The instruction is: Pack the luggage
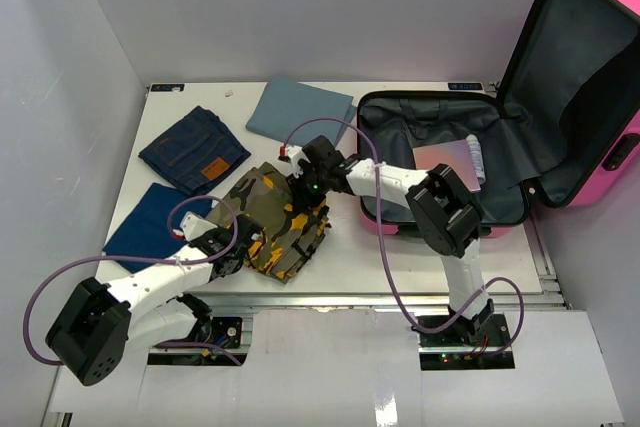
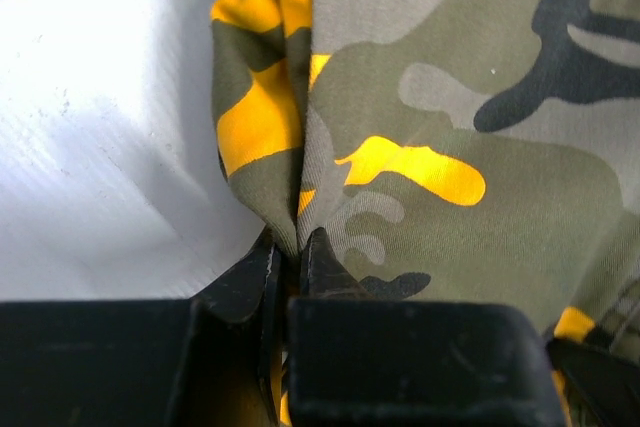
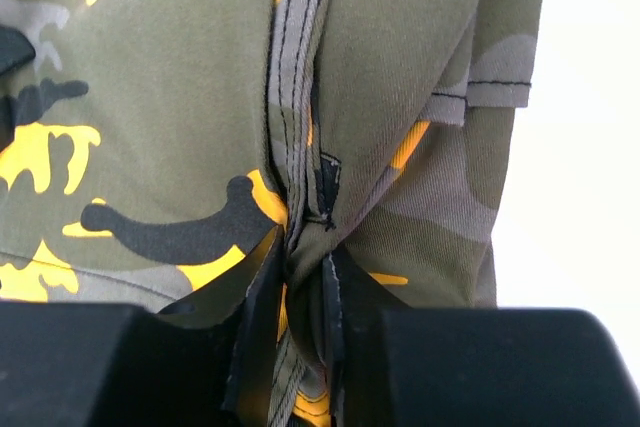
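The luggage [image 1: 590, 162] is a hot-pink hard-shell suitcase lying open at the right of the table, its lid raised and its dark grey lining showing. A flat pinkish thing and a white tube lie inside it. A folded camouflage garment [image 1: 280, 217] with yellow patches lies at the table's middle. My left gripper [image 1: 238, 250] is shut on its near left edge, with the cloth [image 2: 420, 127] pinched between the fingers. My right gripper [image 1: 305, 179] is shut on the garment's far right edge, a seam fold [image 3: 300, 147] bunched between its fingers.
Folded dark jeans [image 1: 193, 150] lie at the back left. A folded blue cloth [image 1: 150, 222] lies left of the camouflage garment, and a folded grey-blue cloth [image 1: 298, 109] lies at the back middle. White walls close in the table on the left and rear.
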Robot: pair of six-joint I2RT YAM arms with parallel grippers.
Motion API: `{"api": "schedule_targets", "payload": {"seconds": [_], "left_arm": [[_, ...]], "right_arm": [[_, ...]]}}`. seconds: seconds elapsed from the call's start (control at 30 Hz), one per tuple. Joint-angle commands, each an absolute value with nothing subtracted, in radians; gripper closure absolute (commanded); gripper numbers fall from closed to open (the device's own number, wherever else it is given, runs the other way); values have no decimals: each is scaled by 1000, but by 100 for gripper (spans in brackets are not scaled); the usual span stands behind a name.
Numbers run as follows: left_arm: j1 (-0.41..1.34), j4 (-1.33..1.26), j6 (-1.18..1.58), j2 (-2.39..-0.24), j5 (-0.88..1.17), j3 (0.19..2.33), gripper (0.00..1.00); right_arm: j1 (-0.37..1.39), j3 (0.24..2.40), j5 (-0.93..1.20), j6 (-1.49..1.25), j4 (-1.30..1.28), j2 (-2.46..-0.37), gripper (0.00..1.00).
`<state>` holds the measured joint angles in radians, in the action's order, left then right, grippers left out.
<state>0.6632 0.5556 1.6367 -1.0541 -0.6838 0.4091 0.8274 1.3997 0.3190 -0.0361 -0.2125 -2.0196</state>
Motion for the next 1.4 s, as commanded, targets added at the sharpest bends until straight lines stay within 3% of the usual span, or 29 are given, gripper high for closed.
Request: {"api": "schedule_targets", "payload": {"seconds": [0.0,0.47,0.8,1.13,1.37], "left_arm": [[665,564,1514,-1001,-685,447,100],[666,476,1236,-926,-674,636,100],[667,318,963,-1000,-601,837,100],[689,184,763,-1296,-379,1191,100],[750,98,698,-1594,-287,1475,100]], "right_arm": [[878,1312,210,-128,-180,-1879,92],[893,1216,42,-167,-120,-1646,92],[893,1303,-60,-161,-192,-1507,92],[826,1352,-261,-123,-305,-1307,92],[535,1271,-151,-126,-325,-1186,92]]}}
